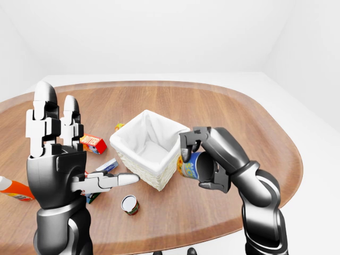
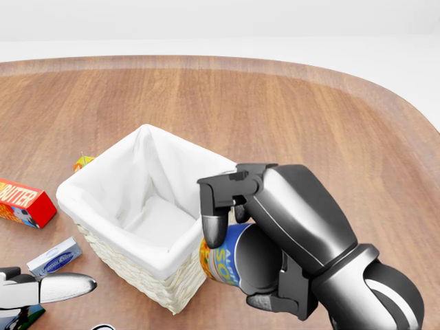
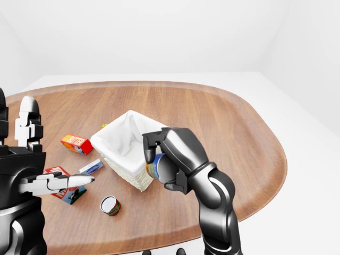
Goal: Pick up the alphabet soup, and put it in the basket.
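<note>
Your right hand has the alphabet soup gripped right up against the basket at its near right corner, so the white-lined rim is the one thing in your way there. The basket's mouth is wide open with nothing in it. To the left in the eye views it's cluttered: a small can standing upright, a blue-white box, a red carton, plus your raised, spread left hand. The table on the right is bare.
</note>
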`<state>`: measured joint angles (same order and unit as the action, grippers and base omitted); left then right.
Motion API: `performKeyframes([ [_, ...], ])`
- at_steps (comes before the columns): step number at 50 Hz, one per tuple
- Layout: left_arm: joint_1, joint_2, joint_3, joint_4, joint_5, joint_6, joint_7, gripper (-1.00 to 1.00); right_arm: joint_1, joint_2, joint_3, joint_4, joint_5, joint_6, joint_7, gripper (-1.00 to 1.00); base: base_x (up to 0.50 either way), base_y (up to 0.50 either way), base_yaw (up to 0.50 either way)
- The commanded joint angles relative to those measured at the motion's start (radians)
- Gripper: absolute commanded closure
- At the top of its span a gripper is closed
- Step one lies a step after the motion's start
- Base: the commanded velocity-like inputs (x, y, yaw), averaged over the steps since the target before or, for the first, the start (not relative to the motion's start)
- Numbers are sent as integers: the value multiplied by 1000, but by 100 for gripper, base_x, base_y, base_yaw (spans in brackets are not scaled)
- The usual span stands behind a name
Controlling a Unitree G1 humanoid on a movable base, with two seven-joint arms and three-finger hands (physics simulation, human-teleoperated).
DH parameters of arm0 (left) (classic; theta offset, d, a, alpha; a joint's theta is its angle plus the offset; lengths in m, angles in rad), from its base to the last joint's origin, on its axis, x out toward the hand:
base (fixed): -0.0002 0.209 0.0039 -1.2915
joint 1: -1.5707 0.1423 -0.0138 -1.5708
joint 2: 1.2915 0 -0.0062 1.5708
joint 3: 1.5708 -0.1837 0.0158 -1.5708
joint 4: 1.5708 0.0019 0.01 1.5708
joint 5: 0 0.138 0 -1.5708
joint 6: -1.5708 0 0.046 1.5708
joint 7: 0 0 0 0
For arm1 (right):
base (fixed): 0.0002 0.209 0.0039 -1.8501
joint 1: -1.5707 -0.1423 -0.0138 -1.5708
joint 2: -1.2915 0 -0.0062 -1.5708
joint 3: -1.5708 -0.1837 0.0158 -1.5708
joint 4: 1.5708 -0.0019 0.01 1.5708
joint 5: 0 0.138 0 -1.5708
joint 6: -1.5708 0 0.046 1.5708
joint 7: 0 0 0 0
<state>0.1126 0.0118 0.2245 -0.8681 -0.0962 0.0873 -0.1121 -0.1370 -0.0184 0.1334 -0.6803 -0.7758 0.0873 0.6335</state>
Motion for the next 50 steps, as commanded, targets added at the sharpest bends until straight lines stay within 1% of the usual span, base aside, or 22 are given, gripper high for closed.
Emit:
performKeyframes([
  [1, 1, 0, -4, 5, 3, 0, -1, -100, -112, 19, 15, -47, -43, 0, 33, 100, 0, 0, 0],
  [3, -2, 0, -2, 12, 3, 0, -1, -100, -147, 26, 21, -37, -65, 0, 44, 100, 0, 0, 0],
  [5, -2, 1, -3, 16, 3, 0, 0, -100, -156, 29, 23, -31, -73, 0, 47, 100, 0, 0, 0],
  [8, -2, 1, -5, 11, 3, 0, 0, -100, -215, 39, 25, -7, -105, 0, 65, 100, 0, 0, 0],
  [12, -2, 1, -2, 8, 0, 0, 1, -100, -247, 47, 25, 26, -130, 0, 65, 100, 0, 0, 0],
  [13, -2, 1, -2, 8, 1, 0, 1, -100, -255, 53, 35, 28, -145, 0, 65, 100, 0, 0, 0],
  [19, -3, 1, -2, 6, 0, 0, 1, -100, -336, 71, 21, 129, -167, 0, 65, 100, 0, 0, 0],
  [22, -3, 2, -3, 10, 1, 0, 1, -100, -360, 79, 27, 154, -183, 0, 65, 100, 0, 0, 0],
  [28, -4, 2, 2, 10, -4, 0, 0, -100, -432, 109, 33, 209, -228, 0, 65, 100, 0, 0, 0],
  [29, -2, 2, 2, 8, -3, 0, 0, -100, -458, 114, 28, 237, -230, 0, 65, 100, 0, 0, 0],
  [35, -3, 2, 2, 1, -4, 0, -1, -100, -511, 140, 43, 289, -268, 0, 65, 100, 0, 0, 0],
  [40, -6, 3, 6, 7, -7, 0, -2, -100, -553, 156, 33, 369, -270, 0, 65, 100, 0, 0, 0],
  [45, -6, 3, 5, 2, -7, 0, -1, -100, -601, 153, 19, 459, -255, 0, 65, 100, 0, 0, 0],
  [50, -7, 4, 3, 5, -6, 0, 0, -100, -628, 148, 10, 537, -226, 0, 19, 100, 0, 0, 0],
])
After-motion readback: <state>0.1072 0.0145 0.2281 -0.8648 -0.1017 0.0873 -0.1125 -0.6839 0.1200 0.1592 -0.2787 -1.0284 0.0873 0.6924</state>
